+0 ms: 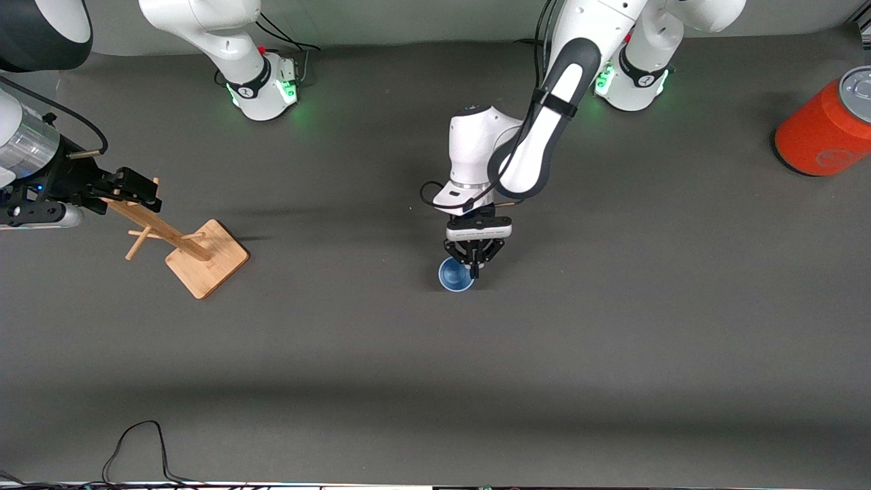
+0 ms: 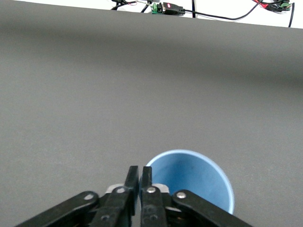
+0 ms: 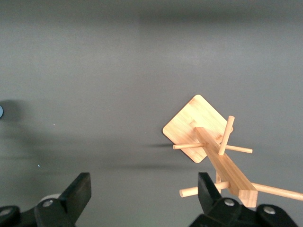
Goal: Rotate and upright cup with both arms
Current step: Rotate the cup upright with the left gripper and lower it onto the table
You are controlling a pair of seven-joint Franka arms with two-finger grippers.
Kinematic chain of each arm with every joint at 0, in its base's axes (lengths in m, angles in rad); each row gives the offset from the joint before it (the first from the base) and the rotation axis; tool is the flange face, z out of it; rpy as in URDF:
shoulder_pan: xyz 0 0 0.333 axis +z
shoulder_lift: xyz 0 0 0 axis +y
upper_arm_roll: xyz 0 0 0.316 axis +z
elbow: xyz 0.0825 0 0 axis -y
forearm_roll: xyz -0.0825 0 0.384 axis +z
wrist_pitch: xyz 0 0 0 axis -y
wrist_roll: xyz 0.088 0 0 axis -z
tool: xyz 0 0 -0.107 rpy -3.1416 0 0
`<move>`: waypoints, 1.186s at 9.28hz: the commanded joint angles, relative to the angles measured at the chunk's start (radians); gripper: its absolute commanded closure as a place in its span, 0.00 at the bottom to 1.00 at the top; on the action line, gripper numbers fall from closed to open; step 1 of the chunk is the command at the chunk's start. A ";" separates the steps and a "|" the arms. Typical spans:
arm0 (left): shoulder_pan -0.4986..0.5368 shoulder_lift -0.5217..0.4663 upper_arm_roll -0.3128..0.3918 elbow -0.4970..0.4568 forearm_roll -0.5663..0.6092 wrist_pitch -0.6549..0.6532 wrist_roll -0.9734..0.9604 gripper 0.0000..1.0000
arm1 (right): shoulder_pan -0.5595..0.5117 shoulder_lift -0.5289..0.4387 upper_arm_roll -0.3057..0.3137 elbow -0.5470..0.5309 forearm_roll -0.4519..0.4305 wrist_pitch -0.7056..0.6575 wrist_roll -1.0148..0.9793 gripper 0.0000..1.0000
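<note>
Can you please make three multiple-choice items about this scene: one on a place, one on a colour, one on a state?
1. Where is the left gripper?
A. over the wooden rack
B. at the cup's rim
C. over the can

2. What colour is the cup?
A. light blue
B. orange-red
C. green

3. How are the right gripper's fingers?
A. shut on the rack
B. shut on nothing
C. open

Answers:
1 B: the left wrist view shows its fingers nearly together at the cup's rim.
2 A: both views show it light blue; the can is the orange-red one.
3 C: they stand wide apart over the wooden rack, holding nothing.
</note>
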State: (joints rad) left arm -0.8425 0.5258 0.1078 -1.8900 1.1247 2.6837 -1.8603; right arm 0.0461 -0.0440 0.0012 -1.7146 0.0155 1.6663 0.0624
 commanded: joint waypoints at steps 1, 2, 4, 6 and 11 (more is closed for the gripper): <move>-0.013 -0.021 0.009 0.000 0.024 -0.008 -0.031 0.00 | 0.012 -0.025 -0.013 -0.019 0.017 0.007 -0.019 0.00; -0.003 -0.039 0.006 -0.003 0.015 -0.005 -0.019 0.00 | 0.011 -0.022 -0.013 -0.016 0.015 0.010 -0.019 0.00; 0.005 -0.046 0.003 0.009 -0.081 -0.010 0.068 0.00 | 0.009 -0.016 -0.013 -0.013 0.015 0.012 -0.019 0.00; 0.010 -0.073 0.004 0.058 -0.397 -0.068 0.395 0.00 | 0.009 -0.002 -0.015 0.009 0.015 0.010 -0.019 0.00; 0.149 -0.114 0.006 0.351 -0.897 -0.537 1.130 0.00 | 0.011 0.004 -0.012 0.012 0.006 0.004 -0.009 0.00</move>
State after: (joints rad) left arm -0.7442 0.4327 0.1206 -1.5922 0.2864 2.2492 -0.8787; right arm 0.0470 -0.0438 -0.0030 -1.7133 0.0159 1.6704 0.0624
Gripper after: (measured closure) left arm 0.000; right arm 0.000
